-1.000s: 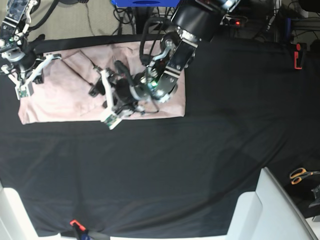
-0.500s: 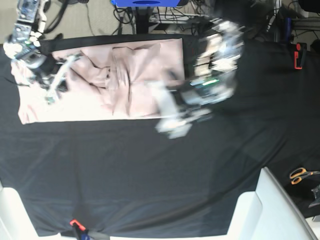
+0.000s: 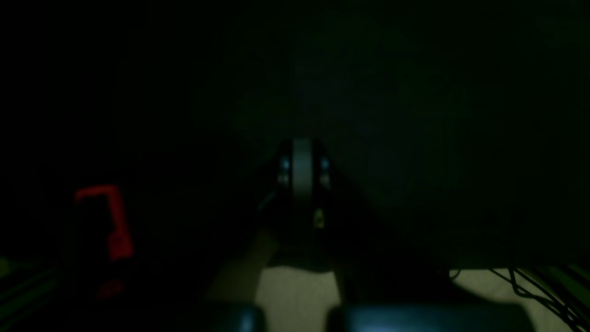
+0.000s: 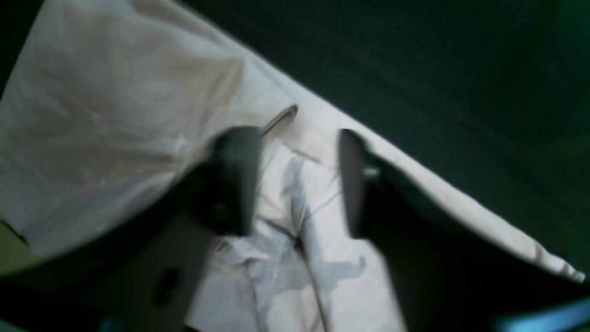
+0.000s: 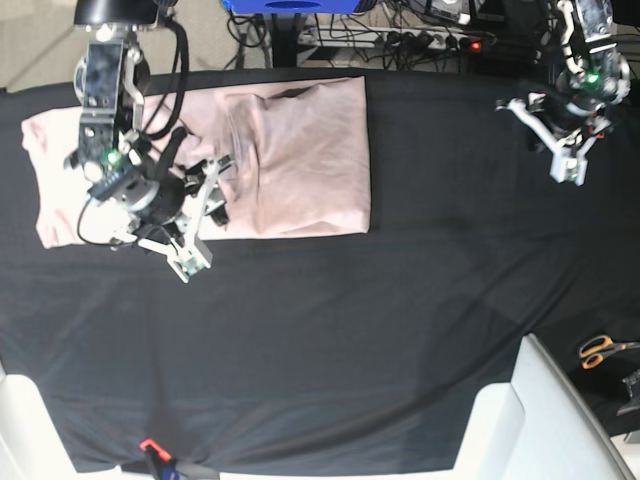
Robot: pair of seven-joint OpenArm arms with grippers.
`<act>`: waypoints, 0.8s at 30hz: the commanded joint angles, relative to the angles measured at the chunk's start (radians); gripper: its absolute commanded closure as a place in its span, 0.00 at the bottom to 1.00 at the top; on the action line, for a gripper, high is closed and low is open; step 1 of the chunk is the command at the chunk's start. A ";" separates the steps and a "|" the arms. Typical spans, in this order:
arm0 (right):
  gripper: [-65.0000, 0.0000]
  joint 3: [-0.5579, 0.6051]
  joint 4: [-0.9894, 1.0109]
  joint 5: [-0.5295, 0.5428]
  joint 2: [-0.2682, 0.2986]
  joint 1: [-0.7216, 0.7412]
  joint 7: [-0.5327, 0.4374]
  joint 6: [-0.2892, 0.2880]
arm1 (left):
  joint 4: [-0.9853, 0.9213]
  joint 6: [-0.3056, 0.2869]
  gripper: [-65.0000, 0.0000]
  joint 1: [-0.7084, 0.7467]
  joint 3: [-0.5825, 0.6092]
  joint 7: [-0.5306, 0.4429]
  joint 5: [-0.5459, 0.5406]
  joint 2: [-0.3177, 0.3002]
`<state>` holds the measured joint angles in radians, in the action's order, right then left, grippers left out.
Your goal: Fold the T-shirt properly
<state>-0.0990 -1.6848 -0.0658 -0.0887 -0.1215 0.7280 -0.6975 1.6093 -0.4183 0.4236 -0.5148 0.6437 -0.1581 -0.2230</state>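
Right gripper [image 4: 295, 184] spread over the T-shirt [image 5: 300, 150], a wrinkled ridge between its fingers; pinch 1 layer only. Left gripper [image 3: 302, 177] pressed together, empty.

Black-clothed table [image 5: 330, 330], pale pink T-shirt [image 5: 300, 160] flat on its far-left part.

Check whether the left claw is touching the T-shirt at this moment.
Apart. The base view shows the left claw far off to the side of the T-shirt, with a wide stretch of black table cloth between them.
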 commanded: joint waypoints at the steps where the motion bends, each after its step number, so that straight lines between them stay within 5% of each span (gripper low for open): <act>1: 0.45 0.002 0.009 0.045 -0.003 0.026 -0.014 -0.001 | 0.019 -0.001 1.00 -0.001 -0.017 -0.020 -0.011 -0.009; 4: 0.34 0.002 0.084 0.122 0.007 0.059 0.014 -0.001 | 0.019 -0.001 1.00 0.001 -0.023 -0.020 -0.011 -0.006; 10: 0.34 0.000 0.177 0.145 0.002 0.099 0.020 -0.001 | 0.018 -0.001 1.00 -0.006 -0.014 -0.020 -0.011 0.004; 24: 0.53 -0.006 0.332 0.145 0.002 0.168 0.018 -0.001 | 0.010 -0.001 1.00 -0.007 -0.014 -0.020 -0.011 0.015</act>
<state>-0.1047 -1.3384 0.0669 -0.0853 0.0322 0.7624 -0.6930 1.6058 -0.4217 0.4164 -0.5240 0.6403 -0.1642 -0.1940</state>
